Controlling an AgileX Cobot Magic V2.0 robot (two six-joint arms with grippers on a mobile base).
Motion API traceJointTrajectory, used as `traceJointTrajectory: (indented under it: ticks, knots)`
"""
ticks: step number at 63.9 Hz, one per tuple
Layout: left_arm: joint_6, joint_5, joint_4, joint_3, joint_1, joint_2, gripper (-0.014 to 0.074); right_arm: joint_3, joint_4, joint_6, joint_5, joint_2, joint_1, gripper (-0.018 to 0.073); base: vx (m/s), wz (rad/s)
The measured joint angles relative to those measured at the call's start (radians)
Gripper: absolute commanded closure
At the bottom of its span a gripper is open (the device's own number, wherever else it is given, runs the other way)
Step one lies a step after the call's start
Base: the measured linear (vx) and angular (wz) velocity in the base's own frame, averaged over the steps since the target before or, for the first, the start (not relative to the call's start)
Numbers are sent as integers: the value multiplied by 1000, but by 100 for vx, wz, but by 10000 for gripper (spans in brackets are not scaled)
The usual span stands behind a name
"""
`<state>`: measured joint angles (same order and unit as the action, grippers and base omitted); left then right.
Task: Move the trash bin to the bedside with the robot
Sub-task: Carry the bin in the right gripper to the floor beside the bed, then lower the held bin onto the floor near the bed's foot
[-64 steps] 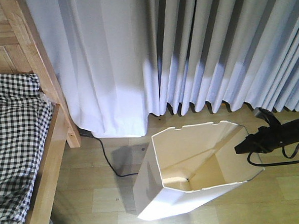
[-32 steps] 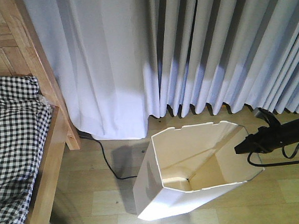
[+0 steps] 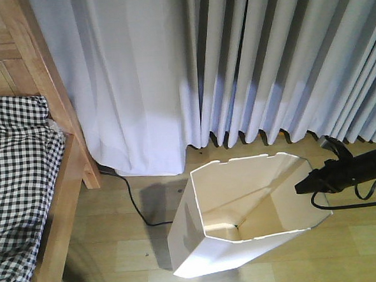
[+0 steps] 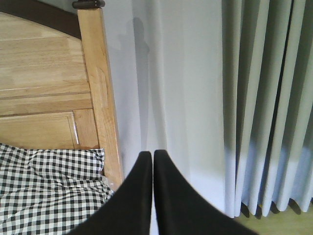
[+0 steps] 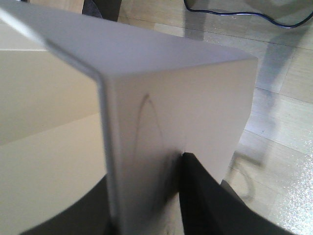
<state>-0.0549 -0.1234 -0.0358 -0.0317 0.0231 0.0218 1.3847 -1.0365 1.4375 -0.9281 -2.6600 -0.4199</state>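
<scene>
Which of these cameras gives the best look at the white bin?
The exterior front-facing view: the trash bin shows its open rim and inside. The right wrist view shows only one wall up close. The left wrist view misses it.

Soft, even light, slightly cool and washed out
The curtain (image 3: 140, 86) glows bluish at centre frame; the trash bin (image 3: 243, 201) casts a faint shadow leftward on the floor (image 3: 103, 216); the right wrist view blurs close up, lower edge dark

Trash bin (image 3: 214, 251) matt plastic; bed frame (image 3: 55, 213) wood w/ sheen; bedding (image 3: 18, 190) cloth.
</scene>
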Motion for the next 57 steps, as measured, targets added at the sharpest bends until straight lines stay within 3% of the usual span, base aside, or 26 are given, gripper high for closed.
traceJointTrajectory:
  ticks: [27,42,57]
  knots:
    - [0,0,0,0,0,0,603,0,-1,-30,45,0,0,564,0,0]
    - [0,0,0,0,0,0,603,2,-13,-39,212,-24,1,564,0,0]
    - [0,0,0,0,0,0,603,105,-29,-70,330,-163,29,564,0,0]
